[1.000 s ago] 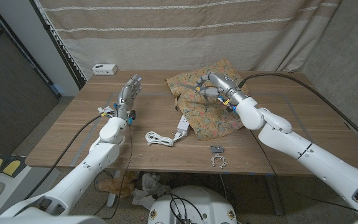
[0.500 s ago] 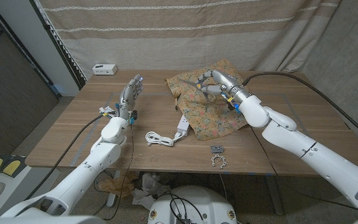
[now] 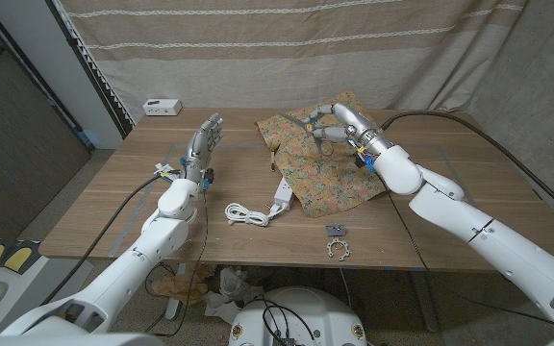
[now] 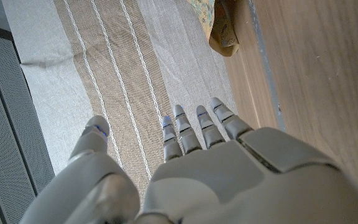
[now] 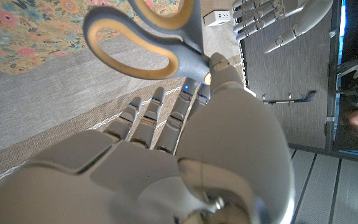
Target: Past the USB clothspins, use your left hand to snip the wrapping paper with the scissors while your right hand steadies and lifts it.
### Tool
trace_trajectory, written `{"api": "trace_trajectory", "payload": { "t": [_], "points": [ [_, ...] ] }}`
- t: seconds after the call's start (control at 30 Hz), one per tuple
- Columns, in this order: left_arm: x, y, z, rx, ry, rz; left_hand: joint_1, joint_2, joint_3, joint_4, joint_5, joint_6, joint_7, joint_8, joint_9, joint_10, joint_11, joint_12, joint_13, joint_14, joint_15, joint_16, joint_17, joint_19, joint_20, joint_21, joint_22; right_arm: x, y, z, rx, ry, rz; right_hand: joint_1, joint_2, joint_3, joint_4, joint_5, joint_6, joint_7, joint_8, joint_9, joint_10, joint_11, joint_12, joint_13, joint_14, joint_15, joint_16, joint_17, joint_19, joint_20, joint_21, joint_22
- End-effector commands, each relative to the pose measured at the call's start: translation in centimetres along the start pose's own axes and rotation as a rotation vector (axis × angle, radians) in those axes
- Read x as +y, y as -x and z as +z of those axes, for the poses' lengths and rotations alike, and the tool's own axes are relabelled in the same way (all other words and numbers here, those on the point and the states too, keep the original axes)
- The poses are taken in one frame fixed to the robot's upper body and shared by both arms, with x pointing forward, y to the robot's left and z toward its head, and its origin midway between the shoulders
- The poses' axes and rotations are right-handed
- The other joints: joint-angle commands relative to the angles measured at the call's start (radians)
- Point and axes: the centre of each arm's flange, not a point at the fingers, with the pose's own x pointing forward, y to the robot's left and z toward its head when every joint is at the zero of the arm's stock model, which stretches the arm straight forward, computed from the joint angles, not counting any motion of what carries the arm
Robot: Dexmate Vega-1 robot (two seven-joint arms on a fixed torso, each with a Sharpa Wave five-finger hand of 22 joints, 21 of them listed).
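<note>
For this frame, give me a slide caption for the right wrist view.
Right hand grips grey-and-yellow scissors above floral wrapping paper.

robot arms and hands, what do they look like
Both arms have smooth white rounded shells. The left hand and right hand are silver-grey metal with segmented fingers that have small blue marks near the tips. Black cables run along both forearms, with small yellow and blue tags at the wrists.

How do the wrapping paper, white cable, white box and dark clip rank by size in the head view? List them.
1. wrapping paper
2. white cable and white box: alike, and the box sits farther away
3. dark clip
</note>
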Motion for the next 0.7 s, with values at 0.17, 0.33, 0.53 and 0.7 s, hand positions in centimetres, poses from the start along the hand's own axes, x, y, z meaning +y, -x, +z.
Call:
{"api": "trace_trajectory", "payload": {
  "t": [0.17,0.33,0.53,0.7],
  "points": [
    [-0.2,-0.2,0.0,0.003,0.001,-0.005,0.007,0.004,-0.005,-0.002,0.008,-0.008,0.0,-0.004,0.001,0.01,-0.004,0.005,0.001,0.012,-0.112,0.002,0.003,0.009,-0.034,-0.005,0.004,-0.3,-0.3,-1.2,-0.013,-0.25,-0.004,0.018,0.029,0.003,0.007,-0.002,0.046,-0.037,0.007,0.002,0.179,-0.076,0.008,0.015,-0.001,-0.16,-0.002,0.004,0.009,0.002,-0.006,0.004],
    [-0.1,0.0,0.0,0.009,0.0,0.0,0.007,0.004,-0.005,-0.002,0.009,-0.006,0.002,-0.005,0.001,0.011,-0.003,0.005,0.001,0.012,-0.111,0.002,0.003,0.009,-0.034,-0.006,0.004,0.0,-0.4,-2.4,0.008,-0.386,0.011,0.018,0.029,0.002,0.007,-0.003,0.048,-0.035,0.008,0.001,0.18,-0.074,0.008,0.014,0.0,-0.16,-0.002,0.004,0.01,0.004,-0.005,0.004],
    [-0.1,0.1,0.0,0.01,-0.001,0.001,0.007,0.004,-0.005,-0.002,0.009,-0.008,0.004,-0.006,0.001,0.01,-0.005,0.004,0.001,0.012,-0.111,0.001,0.003,0.01,-0.034,-0.007,0.004,0.0,-0.5,-3.1,0.018,-0.465,0.01,0.018,0.029,0.002,0.008,-0.004,0.048,-0.032,0.008,-0.001,0.18,-0.073,0.008,0.014,0.004,-0.16,0.0,0.005,0.017,0.004,-0.003,0.004],
    [-0.1,0.0,-0.1,0.01,0.001,0.001,0.007,0.004,-0.005,-0.001,0.009,-0.006,0.003,-0.006,0.001,0.01,-0.005,0.003,0.001,0.012,-0.112,0.001,0.003,0.01,-0.034,-0.008,0.004,-0.1,-0.5,-3.2,0.018,-0.493,0.01,0.019,0.029,0.002,0.008,-0.005,0.049,-0.031,0.008,-0.002,0.182,-0.073,0.009,0.013,0.007,-0.16,0.001,0.005,0.024,0.001,-0.001,0.004]
  ]
}}
